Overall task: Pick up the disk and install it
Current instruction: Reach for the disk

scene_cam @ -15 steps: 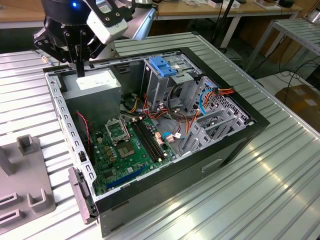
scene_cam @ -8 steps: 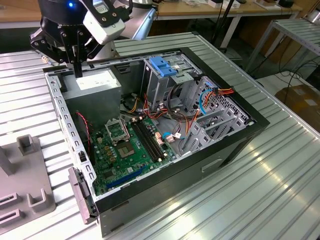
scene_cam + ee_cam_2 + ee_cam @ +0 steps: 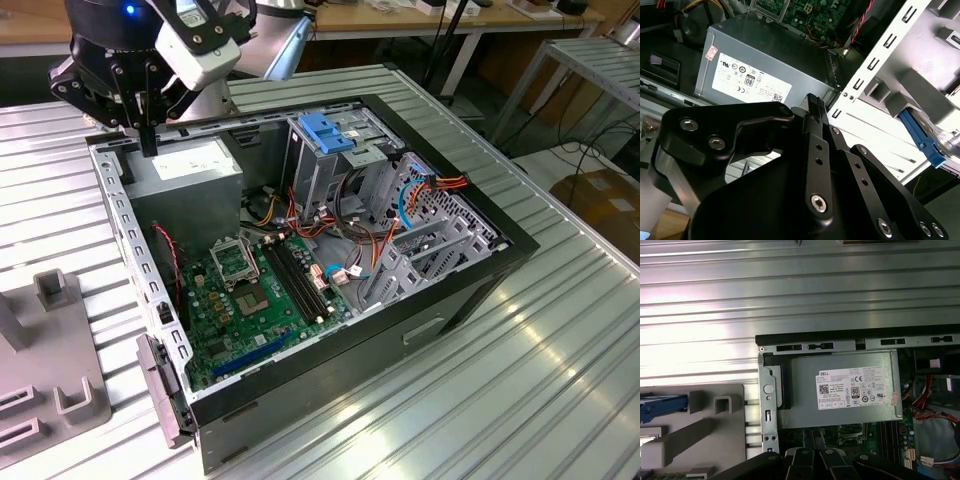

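biggest of all: a table [image 3: 570,330] of silver slats, spread under everything in the exterior view.

on it, an open black case [image 3: 460,290], lying on its side across the middle of that view.

at the upper left of the exterior view, a black and white arm [image 3: 190,40], reaching in from the top edge.

inside the case, at its upper left, a grey power box [image 3: 190,175] with a white label on top. same box and label in both wrist views.

below the box, toward the lower middle of the exterior view, a green board [image 3: 250,300] with long black slots.

at the lower left of the exterior view, a grey stand [image 3: 55,385] on the table, just beside the case.

upper middle of the case: a metal cage [image 3: 315,175] with a blue latch [image 3: 325,130] on top.

pincer [image 3: 148,145] hanging from the arm, down by the case's upper left corner, next to the power box. closed together, with nothing in it.

disk [image 3: 925,142] in the second wrist view: a blue rail and a bit of silver metal, held in the grey stand, outside the case's white wall with its rows of slots. apart from the pincer, not touched by it.

smallest: red, orange and yellow wires [image 3: 350,240], looped between the cage and the board.
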Controlling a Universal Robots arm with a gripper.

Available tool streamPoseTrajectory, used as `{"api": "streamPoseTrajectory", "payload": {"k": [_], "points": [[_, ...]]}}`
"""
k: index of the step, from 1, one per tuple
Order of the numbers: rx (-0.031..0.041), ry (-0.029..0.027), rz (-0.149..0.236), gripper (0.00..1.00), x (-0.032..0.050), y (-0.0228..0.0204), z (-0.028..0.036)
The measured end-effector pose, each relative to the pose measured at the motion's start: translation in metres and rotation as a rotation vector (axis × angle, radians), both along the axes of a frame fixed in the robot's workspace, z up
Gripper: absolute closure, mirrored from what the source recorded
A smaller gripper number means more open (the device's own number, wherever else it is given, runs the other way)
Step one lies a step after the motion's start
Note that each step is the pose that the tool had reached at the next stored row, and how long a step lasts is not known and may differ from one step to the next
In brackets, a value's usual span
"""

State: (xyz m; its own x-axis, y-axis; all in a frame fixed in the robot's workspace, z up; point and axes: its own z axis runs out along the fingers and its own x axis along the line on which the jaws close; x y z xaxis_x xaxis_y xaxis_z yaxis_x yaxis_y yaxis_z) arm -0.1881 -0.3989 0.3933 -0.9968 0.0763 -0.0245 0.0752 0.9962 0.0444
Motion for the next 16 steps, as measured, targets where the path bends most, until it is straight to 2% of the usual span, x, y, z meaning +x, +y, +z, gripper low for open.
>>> {"api": "streamPoseTrajectory", "payload": {"k": [16], "points": [[0.0000,0.0001,0.000,0.90,-0.0165,0.0000,0.0000]]}}
